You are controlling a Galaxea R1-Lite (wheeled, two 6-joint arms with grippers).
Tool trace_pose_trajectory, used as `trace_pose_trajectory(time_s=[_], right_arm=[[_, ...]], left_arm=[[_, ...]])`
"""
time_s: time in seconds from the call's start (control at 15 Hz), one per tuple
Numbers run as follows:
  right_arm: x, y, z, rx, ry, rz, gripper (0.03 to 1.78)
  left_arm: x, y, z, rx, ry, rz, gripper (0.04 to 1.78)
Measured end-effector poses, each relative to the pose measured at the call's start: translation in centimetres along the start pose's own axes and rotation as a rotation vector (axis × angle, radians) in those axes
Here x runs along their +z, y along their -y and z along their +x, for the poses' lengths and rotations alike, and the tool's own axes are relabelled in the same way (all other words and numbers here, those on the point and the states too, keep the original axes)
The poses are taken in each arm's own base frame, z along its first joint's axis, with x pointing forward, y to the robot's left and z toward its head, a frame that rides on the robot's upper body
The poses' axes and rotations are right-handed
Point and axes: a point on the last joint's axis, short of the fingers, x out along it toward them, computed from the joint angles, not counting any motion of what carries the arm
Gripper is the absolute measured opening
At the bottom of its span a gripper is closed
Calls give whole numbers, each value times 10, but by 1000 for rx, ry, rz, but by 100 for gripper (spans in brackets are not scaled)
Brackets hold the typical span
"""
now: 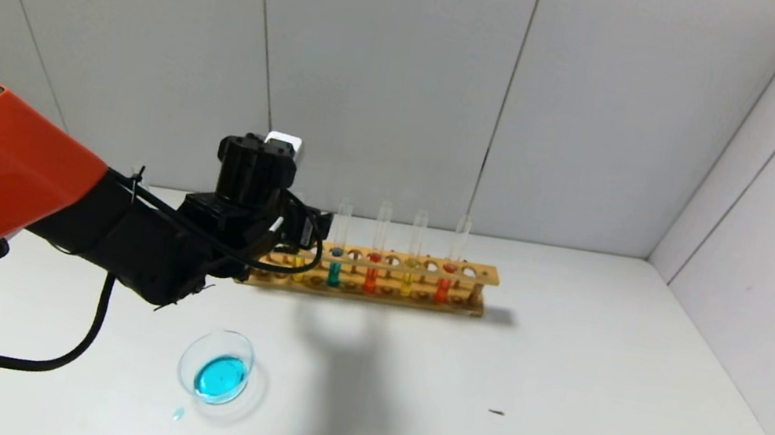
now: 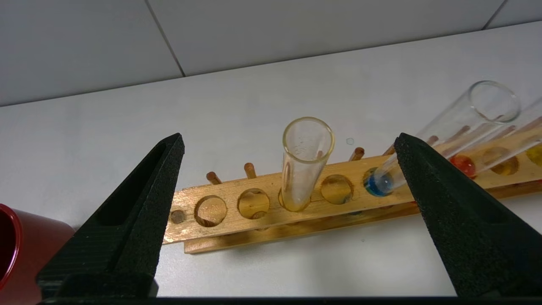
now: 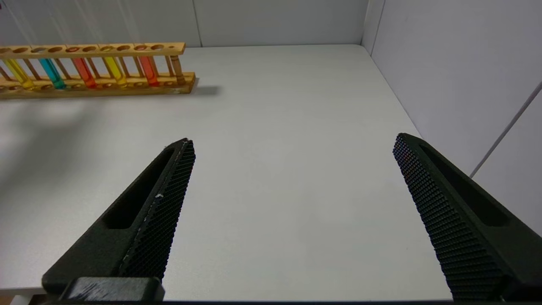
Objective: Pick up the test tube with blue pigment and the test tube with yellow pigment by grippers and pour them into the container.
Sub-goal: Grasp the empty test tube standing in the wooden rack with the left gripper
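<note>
By the worktop's left edge a dark red cup (image 2: 17, 250) shows beside the left gripper (image 2: 288, 144), whose jaws stand wide apart around the yellow-tinged test tube (image 2: 302, 165) at the wooden rack's (image 1: 377, 275) left end, near the back edge. The container (image 1: 217, 369), holding blue liquid, sits toward the front. The right gripper (image 3: 292, 144) hangs open over bare worktop near the right edge.

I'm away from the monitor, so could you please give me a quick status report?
Left gripper open at the rack, a yellow-liquid tube between its fingers, untouched. Right gripper open, idle over bare table. Dish already holds blue liquid. Nothing blocking.
</note>
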Motion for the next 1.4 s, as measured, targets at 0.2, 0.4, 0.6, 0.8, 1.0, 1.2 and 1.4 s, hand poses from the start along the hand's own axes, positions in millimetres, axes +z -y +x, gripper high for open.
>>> trace_pose_trajectory(time_s=[0.2,0.4,0.6,0.8,1.0,1.2,1.4], right_arm=[[0,0,0,0,0,0,171],[0,0,0,0,0,0,171],[0,0,0,0,0,0,171],[0,0,0,0,0,0,171],[0,0,0,0,0,0,171],[0,0,0,0,0,0,171],[0,0,0,0,0,0,171]], left_arm=[[-2,-4,5,14,-4,-3,174],[-3,-6,8,19,-8,-3,174],[-4,-7,8,21,-11,-2,174],[-5,-7,8,21,-14,-1,174],[-5,-6,8,19,-14,0,174],[-5,-6,8,20,-14,1,174],[-5,-6,8,20,-14,3,158]])
